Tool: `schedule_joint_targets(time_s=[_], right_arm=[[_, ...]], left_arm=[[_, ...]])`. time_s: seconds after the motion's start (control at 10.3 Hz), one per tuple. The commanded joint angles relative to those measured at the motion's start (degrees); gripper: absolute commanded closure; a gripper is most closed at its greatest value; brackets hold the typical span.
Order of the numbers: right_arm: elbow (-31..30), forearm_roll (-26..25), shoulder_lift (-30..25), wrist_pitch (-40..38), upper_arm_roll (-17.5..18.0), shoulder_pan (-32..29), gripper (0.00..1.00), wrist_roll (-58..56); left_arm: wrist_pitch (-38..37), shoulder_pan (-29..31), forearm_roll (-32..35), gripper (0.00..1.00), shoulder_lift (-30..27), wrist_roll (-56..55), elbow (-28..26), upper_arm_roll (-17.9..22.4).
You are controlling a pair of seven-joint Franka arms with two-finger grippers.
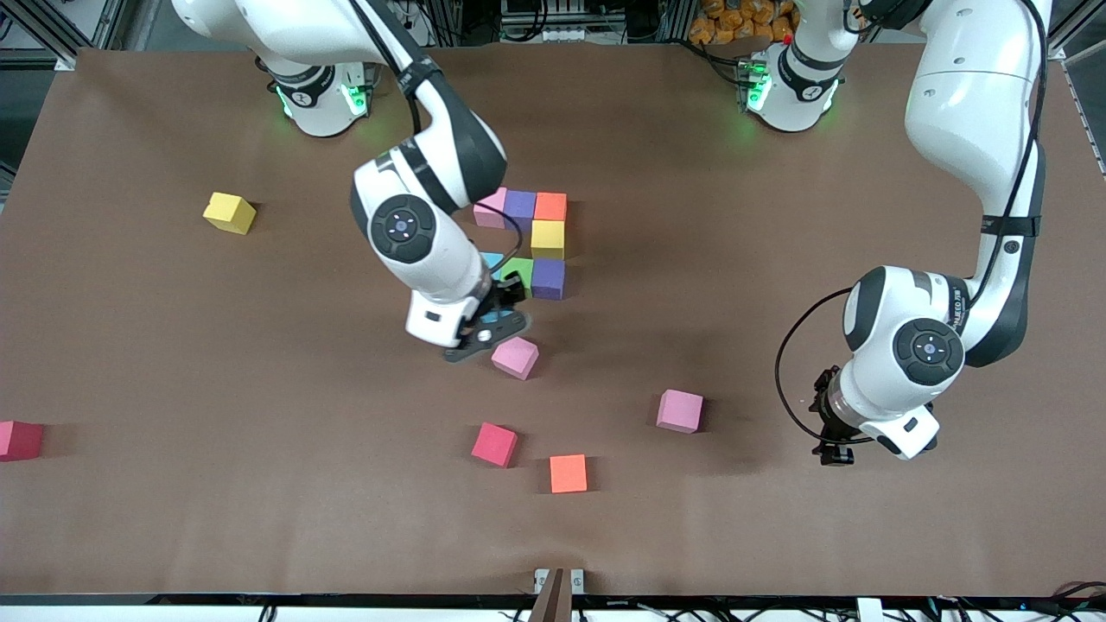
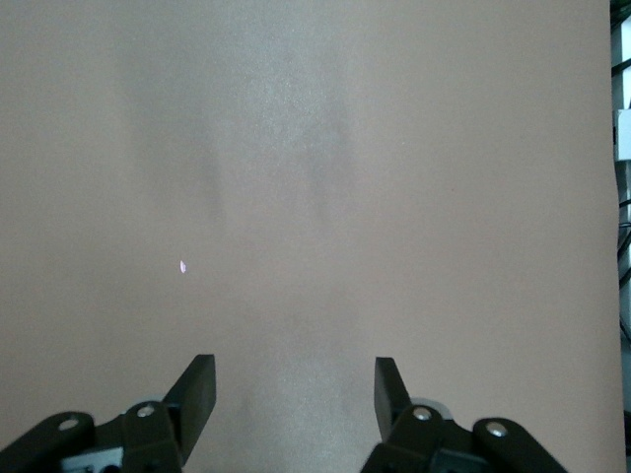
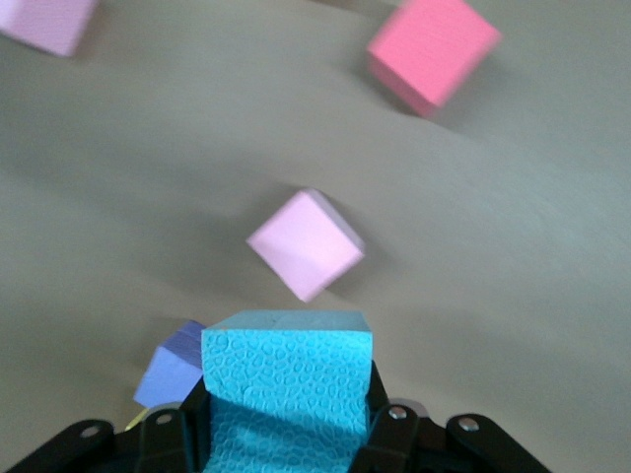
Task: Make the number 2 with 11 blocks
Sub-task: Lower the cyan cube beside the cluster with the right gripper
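My right gripper (image 1: 505, 287) is shut on a light blue block (image 3: 286, 379), and another's corner (image 1: 491, 259) shows beside the green block (image 1: 518, 269); the arm hides the rest. Around it, a pink (image 1: 490, 207), a purple (image 1: 519, 206), an orange (image 1: 550, 206), a yellow (image 1: 547, 238) and another purple block (image 1: 548, 278) lie joined. A loose pink block (image 1: 516, 357) lies just nearer the front camera. Toward its own end of the table, my left gripper (image 1: 834, 442) waits, open (image 2: 294, 379) and holding nothing.
Loose blocks lie scattered: pink (image 1: 679, 410), red (image 1: 494, 444) and orange (image 1: 568, 473) nearer the front camera, yellow (image 1: 229, 212) and red (image 1: 19, 440) toward the right arm's end. The brown table (image 1: 778, 259) is bare under the left gripper.
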Motion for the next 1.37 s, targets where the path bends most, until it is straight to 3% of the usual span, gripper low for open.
schedule_joint_targets(time_s=[0.0,0.1,0.39,0.68,0.98,1.27], right_arm=[[-3.71,-6.17,-3.68,-1.19,-1.49,2.45,1.0,15.56],[-3.8,-9.51,-3.85,-1.19,-1.76,3.51,1.0,21.72],[-6.07,-9.99,-5.69,-0.32,-1.58,2.65,1.0,27.58],[-17.38,-9.99,-8.77,14.13,-0.36,2.73,1.0,27.06],[-20.84,-10.08,-8.69,19.09,-0.27,3.69,1.0,27.5],[-29.0,-10.25,-8.78,31.91,0.61,4.66,1.0,27.59]], left_arm=[[0.57,-0.38,-0.63,0.27,0.83,1.44,0.87,0.33],[0.66,-0.38,-0.63,0.27,0.83,1.79,0.87,0.33],[0.66,-0.47,-0.63,0.27,1.09,2.58,0.87,0.33],[1.01,-0.82,0.33,0.27,1.26,2.58,0.78,0.33],[1.01,-0.82,0.34,0.27,1.53,2.58,0.78,0.33],[1.01,-0.91,0.34,0.27,1.62,2.58,0.78,0.33]])
